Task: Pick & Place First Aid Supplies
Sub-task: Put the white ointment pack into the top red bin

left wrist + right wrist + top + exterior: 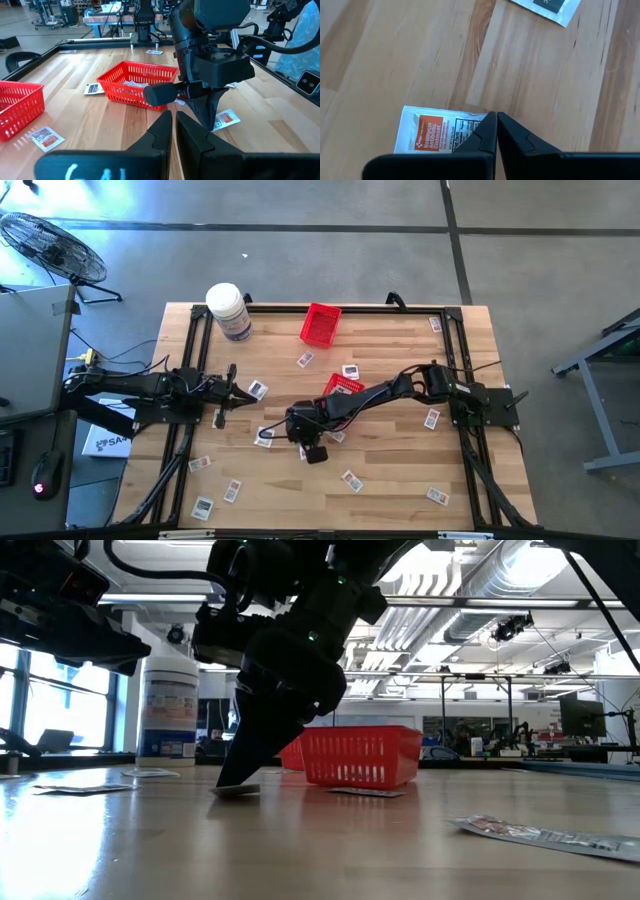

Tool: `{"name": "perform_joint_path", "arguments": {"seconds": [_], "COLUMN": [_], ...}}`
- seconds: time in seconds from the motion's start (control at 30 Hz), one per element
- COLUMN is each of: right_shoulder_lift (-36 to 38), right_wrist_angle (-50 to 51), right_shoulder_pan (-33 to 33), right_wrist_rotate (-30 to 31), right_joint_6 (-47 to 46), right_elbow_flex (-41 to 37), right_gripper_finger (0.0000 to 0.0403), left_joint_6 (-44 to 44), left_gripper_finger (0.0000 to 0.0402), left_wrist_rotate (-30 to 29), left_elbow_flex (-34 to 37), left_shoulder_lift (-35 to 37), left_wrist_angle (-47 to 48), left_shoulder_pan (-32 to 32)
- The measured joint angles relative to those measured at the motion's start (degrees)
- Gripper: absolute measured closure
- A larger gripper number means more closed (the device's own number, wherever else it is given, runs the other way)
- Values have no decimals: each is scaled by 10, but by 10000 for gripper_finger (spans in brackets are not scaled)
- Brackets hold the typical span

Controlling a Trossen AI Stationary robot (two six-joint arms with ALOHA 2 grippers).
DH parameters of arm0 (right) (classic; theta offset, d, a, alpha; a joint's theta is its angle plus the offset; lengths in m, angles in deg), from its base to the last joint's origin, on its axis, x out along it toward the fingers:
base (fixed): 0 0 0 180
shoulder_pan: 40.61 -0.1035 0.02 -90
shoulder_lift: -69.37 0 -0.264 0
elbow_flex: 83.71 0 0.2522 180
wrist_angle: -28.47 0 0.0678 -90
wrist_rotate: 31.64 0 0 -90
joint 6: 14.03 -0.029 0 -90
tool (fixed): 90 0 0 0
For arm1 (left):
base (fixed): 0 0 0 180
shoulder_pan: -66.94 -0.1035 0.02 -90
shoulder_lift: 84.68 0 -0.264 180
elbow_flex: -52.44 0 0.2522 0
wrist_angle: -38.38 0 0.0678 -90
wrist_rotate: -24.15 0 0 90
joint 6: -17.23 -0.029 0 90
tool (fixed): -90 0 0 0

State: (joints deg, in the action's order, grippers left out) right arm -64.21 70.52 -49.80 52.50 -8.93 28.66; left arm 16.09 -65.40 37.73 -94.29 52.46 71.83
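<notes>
Right wrist view: the right gripper (496, 120) has its fingers pinched together on the edge of a packet (432, 131) lying flat on the table (395, 55), mid-table beside the red basket (342, 386). Such a thin bite could slip during lifting

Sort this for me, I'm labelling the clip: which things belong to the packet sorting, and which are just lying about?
Job:
- packets scattered on the table, one pinched by the shut right gripper
- two red baskets
- left gripper, shut, waiting at the table's left

Lying about:
- white jar
- fan on the floor
- box beside the table
</notes>
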Motion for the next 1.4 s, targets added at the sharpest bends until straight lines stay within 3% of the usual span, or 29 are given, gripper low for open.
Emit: {"name": "perform_joint_path", "arguments": {"seconds": [0.77,1.1,1.4], "right_shoulder_lift": [40,51,57], "right_wrist_angle": [9,82,182], "right_shoulder_pan": [-20,-45,-51], "right_wrist_rotate": [26,57,4], "right_joint_6": [9,-29,-92], "right_elbow_flex": [-2,-2,-1], "right_gripper_finger": [402,402,402], "left_joint_6": [0,0,0], "left_gripper_finger": [380,380,380], "left_wrist_rotate": [0,0,0], "left_elbow_flex": [0,0,0], "left_shoulder_lift": [0,0,0], "left_wrist_angle": [0,0,0], "left_shoulder_pan": [0,0,0]}}
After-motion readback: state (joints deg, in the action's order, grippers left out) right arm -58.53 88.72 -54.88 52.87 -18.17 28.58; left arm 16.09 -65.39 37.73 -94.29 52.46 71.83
